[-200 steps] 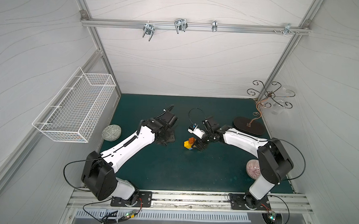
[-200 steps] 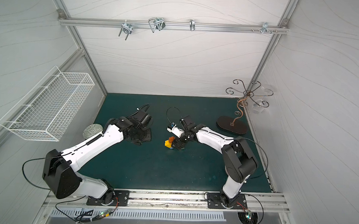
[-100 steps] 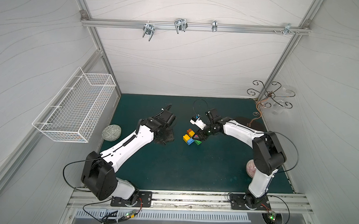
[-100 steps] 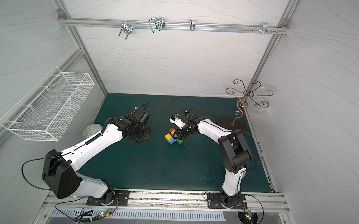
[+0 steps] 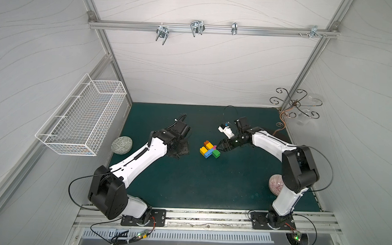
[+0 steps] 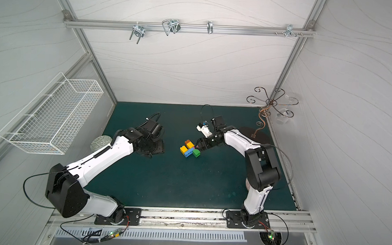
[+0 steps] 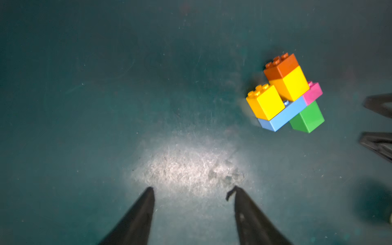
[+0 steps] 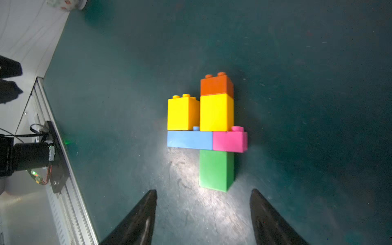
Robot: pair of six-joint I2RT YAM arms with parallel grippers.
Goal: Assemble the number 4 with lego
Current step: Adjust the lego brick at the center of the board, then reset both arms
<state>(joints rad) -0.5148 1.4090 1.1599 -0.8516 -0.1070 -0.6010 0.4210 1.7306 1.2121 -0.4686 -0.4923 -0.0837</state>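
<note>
At far left you have a white wire basket [image 5: 81, 118] on the wall, with a round grey patterned bowl [image 5: 121, 144] below it. Your left gripper [image 7: 193, 188] hovers over the scuffed teal mat [image 7: 106, 84], jaws well apart with nothing between them. Mid-mat, between the two grippers, the lego number 4 [image 8: 212, 131] lies flat. A light blue bar [image 8: 189, 140] and a pink brick [image 8: 230, 141] run in line, and two yellow cubes [image 8: 183, 114] sit side by side on their studded edge. An orange cube [image 8: 216, 86] caps one of them, and a green cube [image 8: 216, 169] sits beneath the line. All are glossy plastic with round studs. Your right gripper [image 8: 203, 191] sits just beside the green cube, jaws wide, gripping nothing. Further right are a pink patterned bowl [image 5: 276, 184] and a scrolled wire stand [image 5: 294, 104].
</note>
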